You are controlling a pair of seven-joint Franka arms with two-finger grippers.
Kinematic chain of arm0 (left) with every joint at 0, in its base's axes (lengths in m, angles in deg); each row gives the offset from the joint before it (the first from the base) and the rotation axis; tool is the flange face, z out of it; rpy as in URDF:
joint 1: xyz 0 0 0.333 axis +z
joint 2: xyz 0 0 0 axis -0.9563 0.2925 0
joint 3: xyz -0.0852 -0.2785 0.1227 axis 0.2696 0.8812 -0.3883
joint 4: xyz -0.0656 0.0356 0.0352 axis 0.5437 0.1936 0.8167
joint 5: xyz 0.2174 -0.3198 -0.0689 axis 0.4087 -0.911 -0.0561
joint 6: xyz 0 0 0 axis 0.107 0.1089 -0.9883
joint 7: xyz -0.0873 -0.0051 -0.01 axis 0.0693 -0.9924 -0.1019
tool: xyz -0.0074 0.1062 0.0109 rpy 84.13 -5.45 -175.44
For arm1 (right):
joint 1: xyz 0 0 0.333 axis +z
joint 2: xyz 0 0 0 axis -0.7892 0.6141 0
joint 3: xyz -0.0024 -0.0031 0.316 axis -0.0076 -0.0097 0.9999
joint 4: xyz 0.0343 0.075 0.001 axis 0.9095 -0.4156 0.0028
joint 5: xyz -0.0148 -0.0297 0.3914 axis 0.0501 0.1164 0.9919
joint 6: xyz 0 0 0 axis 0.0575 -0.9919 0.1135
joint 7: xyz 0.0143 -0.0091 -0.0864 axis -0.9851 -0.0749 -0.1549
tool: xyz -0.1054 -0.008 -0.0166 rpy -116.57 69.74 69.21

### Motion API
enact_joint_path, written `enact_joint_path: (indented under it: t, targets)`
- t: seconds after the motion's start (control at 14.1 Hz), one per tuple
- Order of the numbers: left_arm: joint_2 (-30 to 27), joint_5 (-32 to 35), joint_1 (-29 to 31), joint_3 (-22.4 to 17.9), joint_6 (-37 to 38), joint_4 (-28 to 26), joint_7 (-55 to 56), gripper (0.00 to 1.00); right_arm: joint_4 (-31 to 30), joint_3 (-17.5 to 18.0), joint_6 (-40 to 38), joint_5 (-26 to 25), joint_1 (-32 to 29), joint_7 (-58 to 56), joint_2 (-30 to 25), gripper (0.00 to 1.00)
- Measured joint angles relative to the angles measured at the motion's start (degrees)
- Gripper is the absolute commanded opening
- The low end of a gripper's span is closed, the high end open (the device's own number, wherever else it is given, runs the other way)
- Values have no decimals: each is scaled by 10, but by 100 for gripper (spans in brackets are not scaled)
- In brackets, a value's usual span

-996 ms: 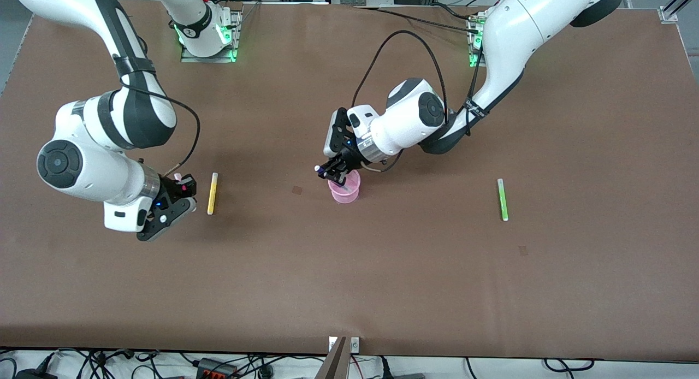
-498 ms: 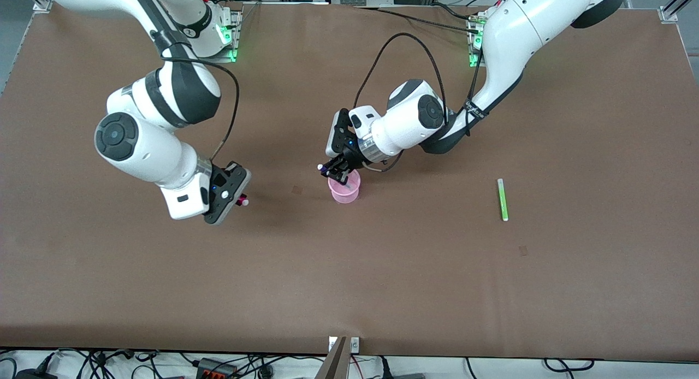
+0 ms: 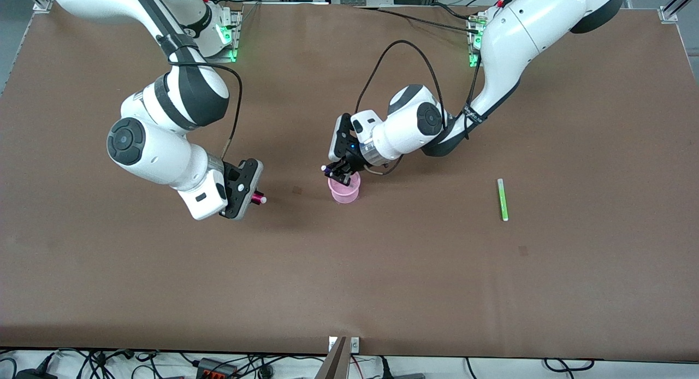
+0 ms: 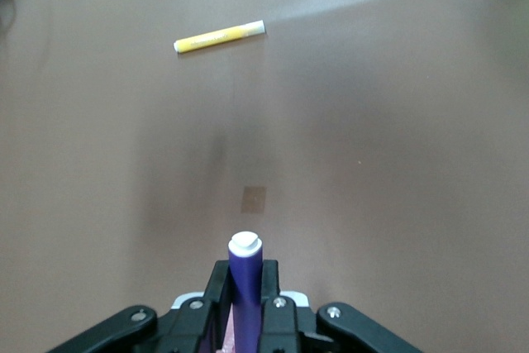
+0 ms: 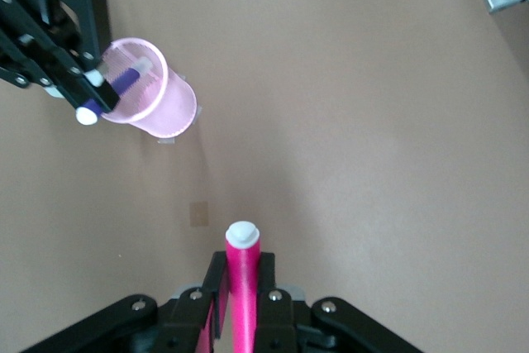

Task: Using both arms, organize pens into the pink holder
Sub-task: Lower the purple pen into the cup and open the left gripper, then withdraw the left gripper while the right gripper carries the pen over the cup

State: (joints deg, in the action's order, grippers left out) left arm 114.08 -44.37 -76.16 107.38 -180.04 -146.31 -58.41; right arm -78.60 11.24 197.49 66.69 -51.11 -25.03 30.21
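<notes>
I judge a collision likely at the pink cup (image 3: 344, 189), mid-table: my left gripper (image 3: 339, 173) over it clamps the purple pen (image 3: 331, 169) with its lower end inside, while my right gripper (image 3: 247, 196) clamps the magenta pen (image 3: 257, 198) nearby.

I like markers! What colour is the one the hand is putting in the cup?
Purple pen with a whitish tip; the right wrist view shows it best.

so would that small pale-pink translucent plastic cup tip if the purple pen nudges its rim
Probably not. The small pale-pink translucent plastic cup looks thin, light and nearly empty, but held by bits of clear tape to the brown table. The purple pen leans across its rim, but a sideways push likely won't tip or slide it.
</notes>
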Motion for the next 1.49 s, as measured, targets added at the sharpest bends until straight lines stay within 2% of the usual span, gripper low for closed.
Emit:
enact_joint_path:
  t: [0.5,0.64,0.93,1.07,1.21,1.49]
  targets:
    - [1,0,8,-2,-2,2,-1,100,3,4,8,1,0,-2,0,0]
    - [-14,0,19,1,26,3,27,100,3,18,16,2,0,-3,0,0]
    - [-99,1,46,6,203,16,187,100,3,38,55,6,9,-3,1,0]
    - [-143,1,67,5,299,18,279,100,3,46,82,26,22,-3,1,0]
    - [-164,3,96,-2,386,30,342,100,3,48,110,41,48,-3,3,0]
    - [-167,102,164,-14,552,113,436,100,3,50,160,70,109,-1,22,0]
